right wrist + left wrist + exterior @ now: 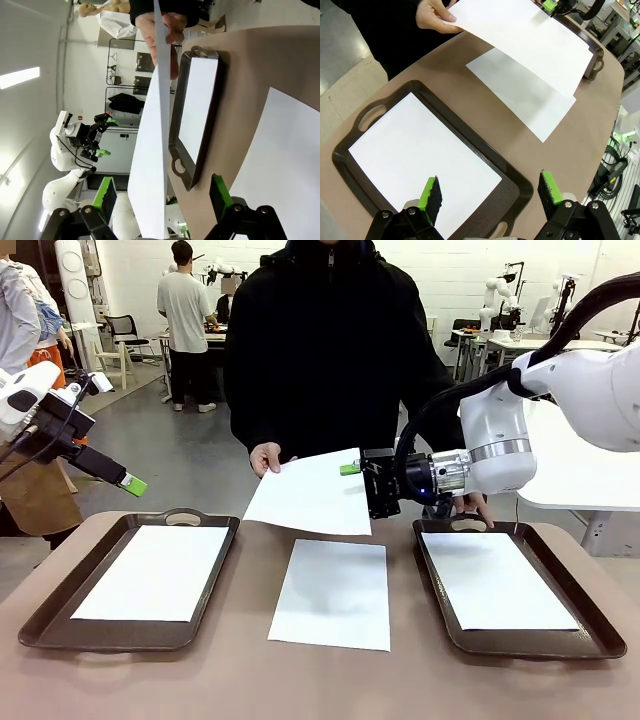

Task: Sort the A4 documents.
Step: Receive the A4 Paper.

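A person's hand (265,458) holds one of the A4 documents (310,495) in the air over the table's far middle. My right gripper (352,477) is open at this sheet's right edge. In the right wrist view the sheet (150,165) stands edge-on between the gripper's (162,195) spread fingers, nearer one finger. Another sheet (333,592) lies flat on the table between the trays. One sheet (155,570) rests in the left tray (60,630) and one (495,580) in the right tray (440,620). My left gripper (490,192) hangs open and holds nothing above the left tray.
The person stands at the far edge, with the other hand (475,508) by the right tray's handle. A white table (580,480) stands behind on the right. Bare brown tabletop (320,680) runs along the front.
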Controlling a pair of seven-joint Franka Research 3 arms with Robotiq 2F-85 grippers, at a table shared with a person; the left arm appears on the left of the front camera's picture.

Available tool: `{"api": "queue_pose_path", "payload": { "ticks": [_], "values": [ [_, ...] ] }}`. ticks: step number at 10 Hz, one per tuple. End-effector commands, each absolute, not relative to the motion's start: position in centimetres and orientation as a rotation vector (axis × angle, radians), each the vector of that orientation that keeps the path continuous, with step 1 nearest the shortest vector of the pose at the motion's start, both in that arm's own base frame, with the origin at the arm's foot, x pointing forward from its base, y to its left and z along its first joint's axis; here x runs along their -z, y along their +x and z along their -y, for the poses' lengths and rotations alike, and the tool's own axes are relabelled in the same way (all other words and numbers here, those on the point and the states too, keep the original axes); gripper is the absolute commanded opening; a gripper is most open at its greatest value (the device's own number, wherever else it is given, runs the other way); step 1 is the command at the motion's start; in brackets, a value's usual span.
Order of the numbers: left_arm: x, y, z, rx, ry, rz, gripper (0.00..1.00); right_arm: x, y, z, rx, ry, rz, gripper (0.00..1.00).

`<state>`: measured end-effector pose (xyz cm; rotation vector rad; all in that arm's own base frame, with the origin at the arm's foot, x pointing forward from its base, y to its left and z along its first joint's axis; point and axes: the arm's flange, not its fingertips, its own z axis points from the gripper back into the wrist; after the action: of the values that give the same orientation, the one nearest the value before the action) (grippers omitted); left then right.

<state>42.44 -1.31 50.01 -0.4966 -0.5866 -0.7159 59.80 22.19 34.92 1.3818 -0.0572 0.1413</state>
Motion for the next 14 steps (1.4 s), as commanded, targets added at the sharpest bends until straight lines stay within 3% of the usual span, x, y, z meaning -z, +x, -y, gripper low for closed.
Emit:
{"api": "queue_pose_path", "payload": {
  "ticks": [1,3,4,5,6,7,8,9,10,11,12,14],
  "values": [
    [-50.02,42.42,1.25,0.716,-0.500,0.589,1.00,-35.37,60.56,-22.50,-0.149,1.420,0.056,0.85],
    [-50.02,42.42,1.25,0.716,-0.500,0.589,1.00,-35.58,60.50,-22.67,-0.158,1.422,0.054,0.82],
    [-50.02,42.42,1.25,0.716,-0.500,0.589,1.00,-35.59,60.55,-22.62,-0.157,1.422,0.052,0.65],
    [-50.02,42.42,1.25,0.716,-0.500,0.589,1.00,-35.48,60.57,-22.56,-0.157,1.420,0.047,0.67],
    [-50.02,42.42,1.25,0.716,-0.500,0.589,1.00,-35.36,60.50,-22.50,-0.155,1.422,0.038,0.49],
    [-50.02,42.42,1.25,0.716,-0.500,0.589,1.00,-35.28,60.47,-22.50,-0.155,1.418,0.032,0.50],
    [-50.02,42.42,1.25,0.716,-0.500,0.589,1.00,-35.21,60.48,-22.47,-0.153,1.412,0.026,0.32],
    [-50.02,42.42,1.25,0.716,-0.500,0.589,1.00,-35.09,60.47,-22.36,-0.150,1.407,0.021,0.34],
    [-50.02,42.42,1.25,0.716,-0.500,0.589,1.00,-34.90,60.47,-22.31,-0.146,1.404,0.016,0.15],
    [-50.02,42.42,1.25,0.716,-0.500,0.589,1.00,-34.81,60.51,-22.26,-0.142,1.401,0.014,0.17],
    [-50.02,42.42,1.25,0.716,-0.500,0.589,1.00,-34.79,60.51,-22.24,-0.143,1.399,0.009,0.00],
    [-50.02,42.42,1.25,0.716,-0.500,0.589,1.00,-34.75,60.50,-22.23,-0.138,1.397,0.005,0.00]
  ]
}}
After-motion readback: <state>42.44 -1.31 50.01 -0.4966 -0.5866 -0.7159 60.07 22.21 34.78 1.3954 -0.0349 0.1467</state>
